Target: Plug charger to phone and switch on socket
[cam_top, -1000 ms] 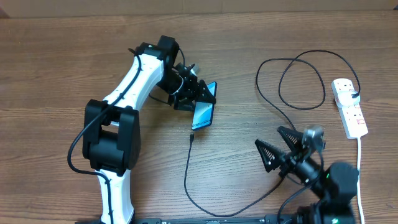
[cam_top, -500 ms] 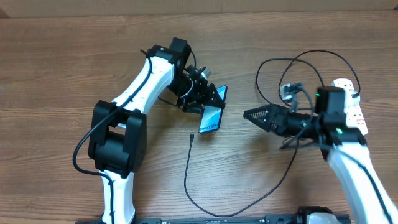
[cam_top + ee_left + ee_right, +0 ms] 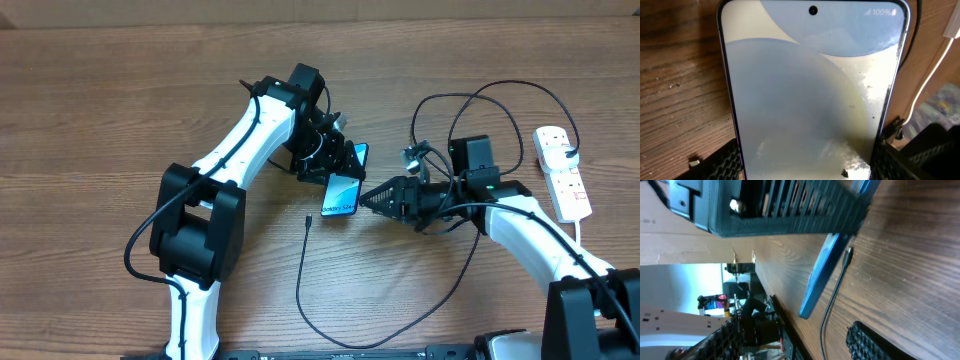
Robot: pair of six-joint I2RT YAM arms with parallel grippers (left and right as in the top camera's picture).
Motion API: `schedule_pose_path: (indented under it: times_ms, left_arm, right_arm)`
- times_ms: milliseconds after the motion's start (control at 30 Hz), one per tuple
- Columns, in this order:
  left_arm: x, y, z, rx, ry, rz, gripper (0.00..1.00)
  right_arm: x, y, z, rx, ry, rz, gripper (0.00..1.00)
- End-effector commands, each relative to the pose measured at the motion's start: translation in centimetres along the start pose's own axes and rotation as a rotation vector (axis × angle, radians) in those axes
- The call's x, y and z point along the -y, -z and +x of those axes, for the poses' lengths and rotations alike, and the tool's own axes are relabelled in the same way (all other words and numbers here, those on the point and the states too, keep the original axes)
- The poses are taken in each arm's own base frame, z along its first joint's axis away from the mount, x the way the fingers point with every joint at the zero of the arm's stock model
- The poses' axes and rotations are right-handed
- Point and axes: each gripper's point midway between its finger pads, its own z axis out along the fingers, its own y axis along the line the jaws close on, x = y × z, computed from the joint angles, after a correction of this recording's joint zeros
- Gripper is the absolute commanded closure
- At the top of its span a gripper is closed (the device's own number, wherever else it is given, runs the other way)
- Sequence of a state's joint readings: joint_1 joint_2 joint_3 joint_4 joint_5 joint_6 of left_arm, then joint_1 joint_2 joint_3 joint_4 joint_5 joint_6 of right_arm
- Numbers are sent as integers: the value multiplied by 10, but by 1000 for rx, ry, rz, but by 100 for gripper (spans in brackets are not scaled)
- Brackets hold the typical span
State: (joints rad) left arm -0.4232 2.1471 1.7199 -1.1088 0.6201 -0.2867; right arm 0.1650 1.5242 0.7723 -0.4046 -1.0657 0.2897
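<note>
Left end effector [image 3: 343, 163]: I'm pinching the phone [image 3: 340, 193] by its long sides, tilted off the bench [image 3: 100, 120], I reckon to keep its port reachable.
Right end effector [image 3: 368, 197]: spread, empty, just beside the phone.
Charger [image 3: 308, 221]: tip on the bench near those fingertips, unplugged.
Socket [image 3: 562, 172]: well to the right of it.
Containers: none.

A brown wood-grain tabletop [image 3: 90, 110] filled the overhead view under even light, a pale beige strip [image 3: 320, 8] ran along its far edge, and beyond the tabletop the right wrist view caught a tan panel [image 3: 690, 247] and a bright, blurred room [image 3: 685, 287] holding dark equipment [image 3: 742, 305]
</note>
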Motion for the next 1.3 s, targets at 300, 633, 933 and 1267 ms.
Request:
schedule_pose_path:
  times_ms: [300, 633, 933, 1267]
  left_arm:
    - [40, 15, 5, 13, -43, 115, 48]
    - [42, 15, 5, 14, -66, 120, 47]
    - [48, 11, 7, 12, -85, 121, 47]
    - [46, 11, 6, 16, -85, 109, 37]
  right_arm:
    - [8, -18, -6, 37, -93, 142, 39]
    - [2, -25, -19, 89, -111, 144, 53]
    - [1, -25, -22, 100, -110, 140, 81]
    - [0, -25, -22, 99, -109, 138, 96]
